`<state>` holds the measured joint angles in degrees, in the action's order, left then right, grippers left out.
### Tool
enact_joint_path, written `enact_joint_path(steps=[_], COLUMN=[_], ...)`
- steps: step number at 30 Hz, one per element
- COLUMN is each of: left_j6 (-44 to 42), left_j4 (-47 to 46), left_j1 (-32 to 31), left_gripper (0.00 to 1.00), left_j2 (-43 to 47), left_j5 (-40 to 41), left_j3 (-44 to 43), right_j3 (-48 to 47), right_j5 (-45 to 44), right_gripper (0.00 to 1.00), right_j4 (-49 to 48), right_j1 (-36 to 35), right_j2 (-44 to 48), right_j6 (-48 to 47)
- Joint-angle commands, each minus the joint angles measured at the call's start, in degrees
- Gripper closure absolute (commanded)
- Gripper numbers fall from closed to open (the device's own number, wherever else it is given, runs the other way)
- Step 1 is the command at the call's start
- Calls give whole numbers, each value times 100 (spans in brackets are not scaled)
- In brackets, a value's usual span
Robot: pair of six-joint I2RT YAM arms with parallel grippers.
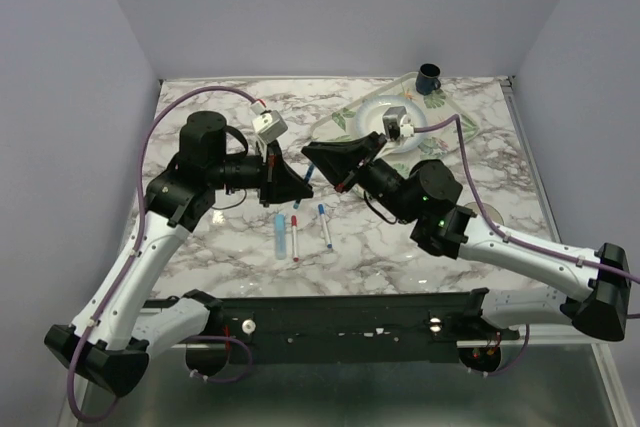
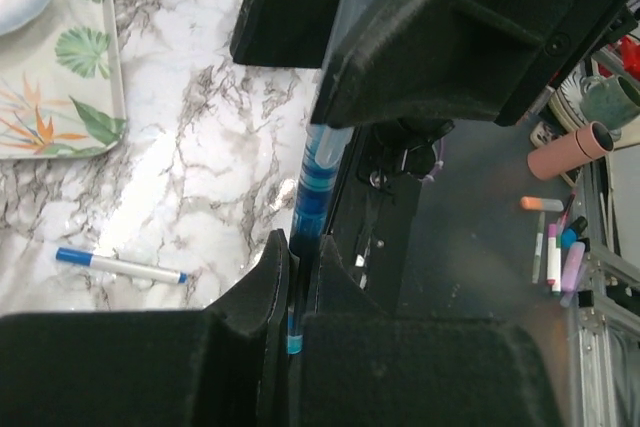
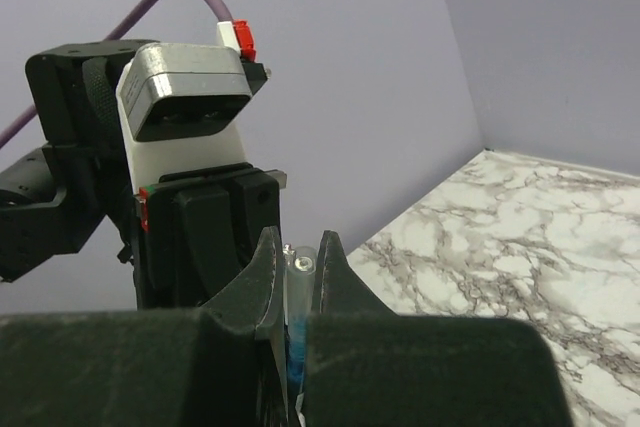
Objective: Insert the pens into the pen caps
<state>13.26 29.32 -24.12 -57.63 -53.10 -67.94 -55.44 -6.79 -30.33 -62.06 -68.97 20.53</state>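
1. My left gripper [image 2: 298, 259], blocky and matte black, was closed tight on a slim blue pen [image 2: 313, 187]. Its fingers [image 2: 262, 277] pinched the pen's darker lower stretch, and a small cyan tip poked out beneath them.
2. From my left wrist, the pen ran toward twelve o'clock into a pale translucent piece [image 2: 345, 27], glossy and tubular. I could not tell whether that was a cap or more barrel.
3. On the glossy marble-patterned table [image 1: 450, 207], at six o'clock from the held pen, three pens lay roughly parallel and apart. There was a thicker light-blue pen [image 1: 279, 235], then a white red-ended pen [image 1: 295, 239], then a white blue-ended pen [image 1: 325, 228].
4. My right gripper [image 3: 298, 247], the same dark angular build, was clamped on the translucent piece. It met the left gripper nearly tip to tip above the table, and the left wrist's grey camera block showed in the upper left of its view.
5. At one o'clock from the right gripper lay a leaf-printed tray [image 1: 345, 119] bearing a round white plate [image 1: 370, 105]. A dark blue mug [image 1: 429, 77] stood upright by the far edge.
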Motion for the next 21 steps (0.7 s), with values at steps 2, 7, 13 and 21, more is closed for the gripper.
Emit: enact_joint_path(steps=[2,7,13,21], left_j6=[476,196,-113,256], left_j4=[-2668,-2081,-2009,-2571], left_j1=[337,364,426,426], left_gripper=[100,100,100,100], left_j2=[-424,-548,-311,190], left_j5=[1382,1689,1883,1233], left_j3=[-1028,-1467,-1204,234], right_j3=[763,754,851,-282], right_j5=[2911,2623,2184,363], right_gripper=[99,99,99,90], right_j4=[3419,3805,3963,4159], right_j1=[-824,-834,-843,-843], right_j2=[-1048,-1057,-811,-249], right_j6=[197,547,908,1506])
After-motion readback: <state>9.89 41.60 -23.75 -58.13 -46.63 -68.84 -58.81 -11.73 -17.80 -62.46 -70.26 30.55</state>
